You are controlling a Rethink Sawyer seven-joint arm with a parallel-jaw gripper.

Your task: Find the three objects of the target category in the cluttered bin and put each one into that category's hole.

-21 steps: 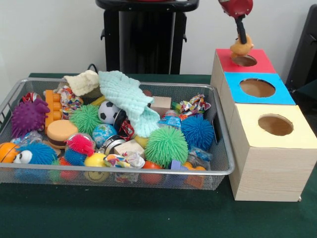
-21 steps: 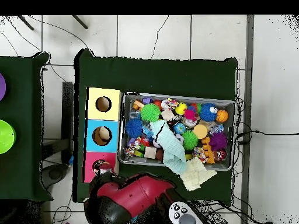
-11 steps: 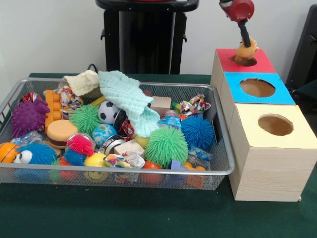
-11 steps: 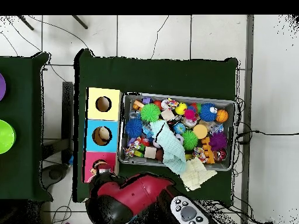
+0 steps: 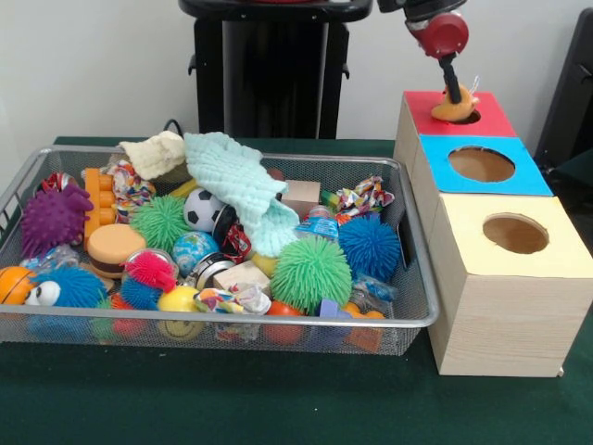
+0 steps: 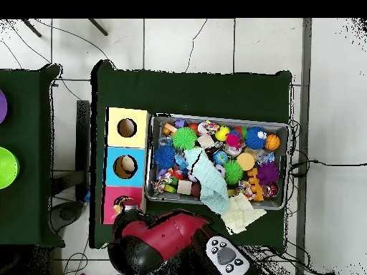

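My gripper point(image 5: 453, 93) is down at the round hole in the red-topped wooden box point(image 5: 491, 116), the one at the far end of the row of three boxes. My thin black fingers are closed on a small orange-yellow soft toy point(image 5: 456, 105), which sits partly inside the rim of that hole with its top above the red surface. In the overhead view my red and black arm point(image 6: 161, 240) covers the edge of the red box, and the toy is too small there to make out.

Next in the row stands the blue-topped wooden box point(image 5: 519, 176), and at the near end the yellow-topped wooden box point(image 5: 547, 260), each with its own round hole. All three sit on the dark green table point(image 5: 232, 399) just beside the right wall of the silver wire-mesh bin point(image 5: 278, 324).

The bin is crowded: a pale mint knitted cloth point(image 5: 236, 185) draped across the middle toward the far rim, a green spiky rubber ball point(image 5: 310, 271) near the front right, a blue spiky rubber ball point(image 5: 371, 246) beside it, a purple spiky ball point(image 5: 54, 218) at the left wall, and a small black-and-white football point(image 5: 202, 209) under the cloth's edge.
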